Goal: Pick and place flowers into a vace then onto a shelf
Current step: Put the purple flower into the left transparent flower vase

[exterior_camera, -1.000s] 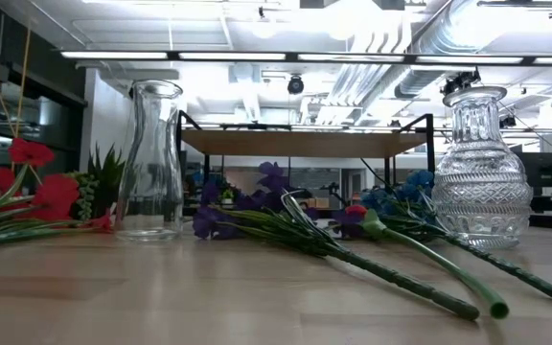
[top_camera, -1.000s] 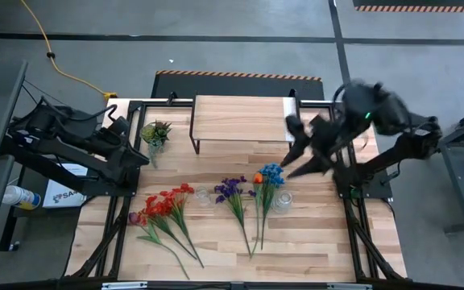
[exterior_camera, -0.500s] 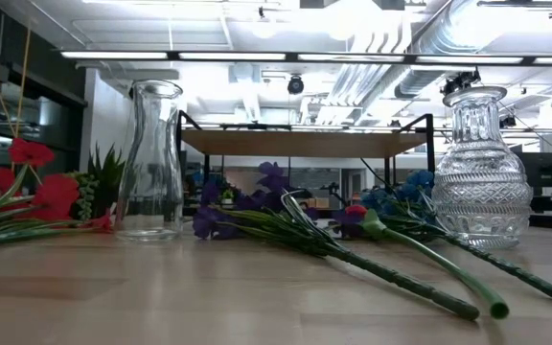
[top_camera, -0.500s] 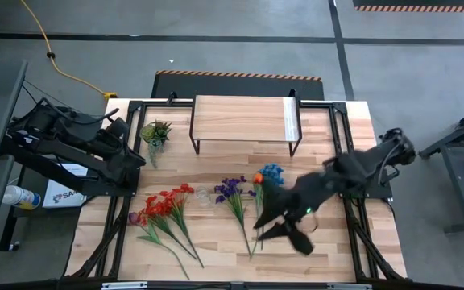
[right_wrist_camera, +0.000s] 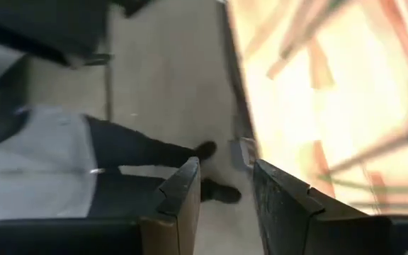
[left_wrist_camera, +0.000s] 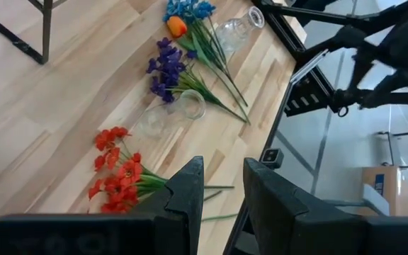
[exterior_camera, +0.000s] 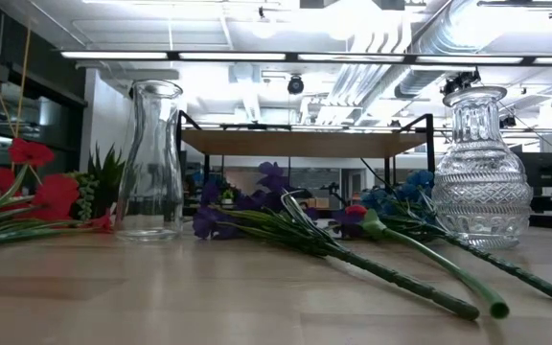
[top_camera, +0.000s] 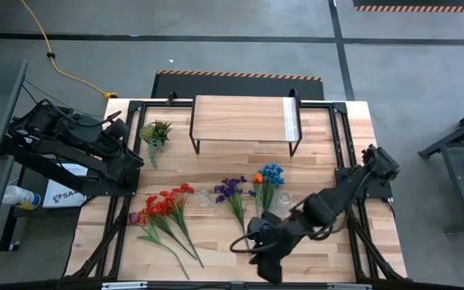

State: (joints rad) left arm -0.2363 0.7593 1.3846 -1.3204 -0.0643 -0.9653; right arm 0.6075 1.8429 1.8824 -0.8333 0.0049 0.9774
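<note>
**Sweeping well above the table's front edge, right arm blurs**

Reaching across the table (top_camera: 216, 153), the right arm ends in a dark smear near the front edge, so the right gripper (top_camera: 252, 246) is hard to make out from above. Its wrist view is streaked with motion, showing floor, the table top with flower stems, a person's dark legs and shoes (right_wrist_camera: 147, 156), and its two fingers (right_wrist_camera: 183, 191) standing slightly apart with nothing between them. A second ago this arm was raised beside the shelf (top_camera: 244, 121); half a second ago it was over the blue spray.

The flowers (top_camera: 236, 193) lie flat on the table in front of the shelf, red, purple and blue bunches side by side. The low view shows both glass vases (exterior_camera: 151, 158) standing upright, and neither arm appears in it. The left gripper (left_wrist_camera: 222, 195) waits at the table's left edge, fingers a little apart, empty.
</note>
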